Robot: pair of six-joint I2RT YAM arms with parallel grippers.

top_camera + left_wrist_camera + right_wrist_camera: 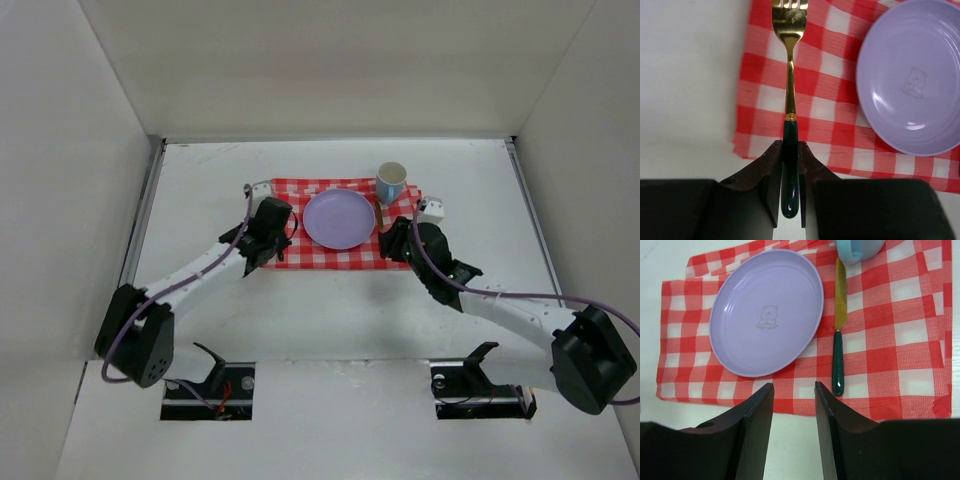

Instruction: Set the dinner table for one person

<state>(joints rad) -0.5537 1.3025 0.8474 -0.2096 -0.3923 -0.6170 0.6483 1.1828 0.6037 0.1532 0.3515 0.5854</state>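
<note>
On the white dinner table (330, 310) lies a red-and-white checkered cloth (300, 255) with a purple plate (339, 218) in its middle. A blue cup (391, 182) stands at the cloth's far right corner. My left gripper (790, 147) is shut on the green handle of a gold fork (789, 75), which points over the cloth's left part, beside the plate (910, 80). A gold knife (839, 315) with a green handle lies on the cloth right of the plate (765, 312). At the cloth's near edge my right gripper (794, 390) stands open with nothing in it, just left of the knife handle.
White walls enclose the table at the back and both sides. Thin metal rails run along the left edge (145, 215) and the right edge (530, 210). Bare tabletop lies between the cloth and the arm bases (210, 385).
</note>
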